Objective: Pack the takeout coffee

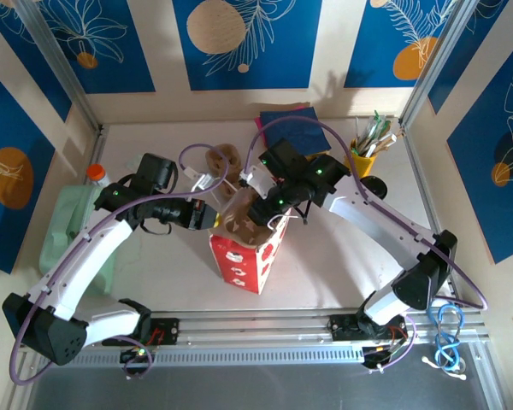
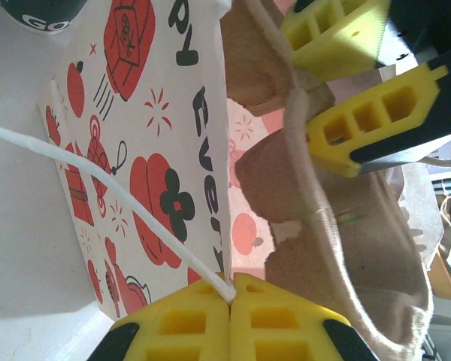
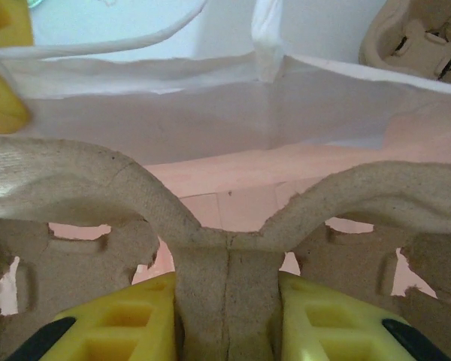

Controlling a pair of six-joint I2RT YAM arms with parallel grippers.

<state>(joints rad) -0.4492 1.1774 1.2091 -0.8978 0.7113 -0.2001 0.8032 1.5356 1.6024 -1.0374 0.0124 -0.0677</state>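
left gripper [image 2: 230,295] clenched on white cord handle [image 2: 98,174] of paper bag [image 2: 146,128]; right gripper [image 3: 227,304] clamps pulp cup carrier [image 3: 225,233] at bag mouth; coffee cup [image 2: 39,13] past bag, clear of both

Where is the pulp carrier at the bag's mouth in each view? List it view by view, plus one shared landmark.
Top external: carrier at centre, in the open bag.
Left wrist: carrier in the right half, beside the printed wall.
Right wrist: carrier across the lower half.
Shared landmark: that red-printed paper bag.
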